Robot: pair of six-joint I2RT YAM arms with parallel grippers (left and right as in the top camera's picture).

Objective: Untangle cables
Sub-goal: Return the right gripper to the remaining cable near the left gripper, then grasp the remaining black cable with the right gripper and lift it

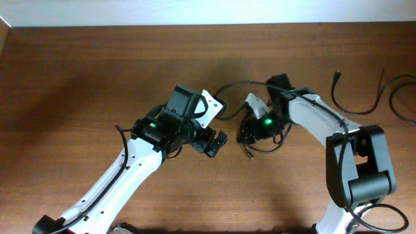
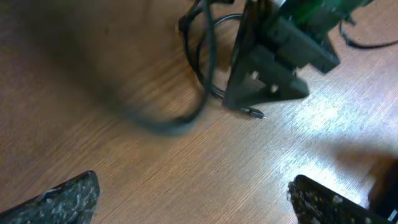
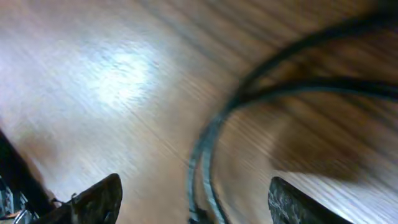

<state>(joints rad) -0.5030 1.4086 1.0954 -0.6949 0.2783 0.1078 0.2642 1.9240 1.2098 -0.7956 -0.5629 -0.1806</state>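
While the left pincer point(image 2: 193, 202) hangs wide open above the tabletop point(image 2: 124, 155) with the cables point(image 2: 210, 62) lying ahead of its tips, the right pincer point(image 3: 196, 199) is likewise spread, gripping nothing, with two black strands passing between its fingers point(image 3: 99, 199).

The overhead camera is looking straight down on the table point(image 1: 65, 97); both wrist cameras are peering at it from low and close, sharing the same cables point(image 2: 211, 50).
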